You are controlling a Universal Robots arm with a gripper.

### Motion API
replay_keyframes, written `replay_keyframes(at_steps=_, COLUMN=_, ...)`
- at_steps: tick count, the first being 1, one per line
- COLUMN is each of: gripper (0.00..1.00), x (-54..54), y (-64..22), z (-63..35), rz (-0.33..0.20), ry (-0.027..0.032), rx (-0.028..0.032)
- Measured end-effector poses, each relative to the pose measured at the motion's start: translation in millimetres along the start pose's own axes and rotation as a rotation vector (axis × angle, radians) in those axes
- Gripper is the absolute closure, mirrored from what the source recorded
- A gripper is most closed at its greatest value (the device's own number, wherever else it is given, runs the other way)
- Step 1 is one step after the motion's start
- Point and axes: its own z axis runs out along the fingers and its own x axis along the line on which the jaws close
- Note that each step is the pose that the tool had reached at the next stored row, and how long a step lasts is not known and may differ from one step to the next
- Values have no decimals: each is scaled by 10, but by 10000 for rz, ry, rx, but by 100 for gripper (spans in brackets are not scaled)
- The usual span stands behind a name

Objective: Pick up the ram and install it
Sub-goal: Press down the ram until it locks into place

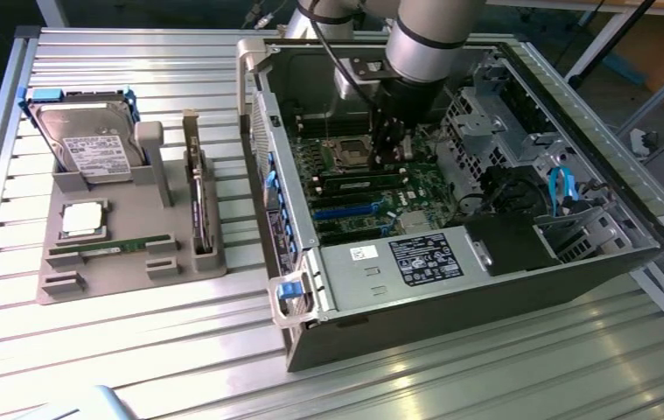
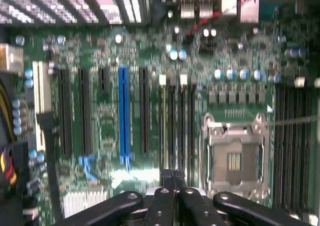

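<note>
1. Exterior view: your arm reaches down into the open computer case, and the gripper hangs just beside the processor socket, on the side toward the exterior view's right.
2. A long green strip, which I judge to be a ram stick, lies among the memory slots just beside the socket and close under the gripper. You cannot tell from here whether it is fully seated.
3. Well apart from the socket, outside the case toward the exterior view's left, a second ram stick lies flat in the grey tray on the counter. The tray's cut-outs likely keep each part at a known spot: the hard drive, the silver processor chip and the upright expansion card.
4. Room is tight. The case walls and the drive cage hem the socket area in, so the arm probably has only a vertical path in and out.
5. Wrist view: the gripper has its fingers drawn together with no gap, and nothing shows between them. Whether they pinch a thin edge, you cannot tell.
6. It sits over the dark memory slots, just beside the socket. The blue slot lies farther from the socket, beyond those slots.
7. This posture suits pressing or lining up along a slot, in my judgement.
</note>
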Motion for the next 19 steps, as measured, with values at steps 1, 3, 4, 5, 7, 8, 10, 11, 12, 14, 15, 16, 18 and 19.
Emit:
replay_keyframes(at_steps=1, gripper=90, x=1, y=47, z=3, rz=1, ry=1, rx=-1)
replay_keyframes(at_steps=3, gripper=90, x=2, y=134, z=10, rz=-1, ry=1, rx=0)
replay_keyframes(at_steps=4, gripper=90, x=3, y=181, z=14, rz=1, ry=1, rx=0)
replay_keyframes(at_steps=5, gripper=90, x=4, y=226, z=18, rz=0, ry=0, rx=0)
replay_keyframes(at_steps=7, gripper=90, x=5, y=318, z=26, rz=1, ry=0, rx=0)
replay_keyframes(at_steps=8, gripper=90, x=6, y=365, z=31, rz=1, ry=1, rx=-1)
replay_keyframes(at_steps=10, gripper=90, x=8, y=477, z=44, rz=1, ry=-1, rx=1)
replay_keyframes(at_steps=11, gripper=90, x=8, y=499, z=54, rz=1, ry=-3, rx=2)
replay_keyframes(at_steps=12, gripper=90, x=8, y=505, z=64, rz=1, ry=-1, rx=1)
replay_keyframes(at_steps=14, gripper=90, x=10, y=508, z=92, rz=-1, ry=0, rx=-1)
replay_keyframes(at_steps=15, gripper=90, x=10, y=510, z=103, rz=0, ry=0, rx=-1)
replay_keyframes(at_steps=16, gripper=90, x=10, y=511, z=110, rz=1, ry=0, rx=-2)
replay_keyframes(at_steps=18, gripper=90, x=11, y=515, z=129, rz=0, ry=2, rx=-3)
replay_keyframes(at_steps=19, gripper=90, x=11, y=520, z=141, rz=1, ry=1, rx=-2)
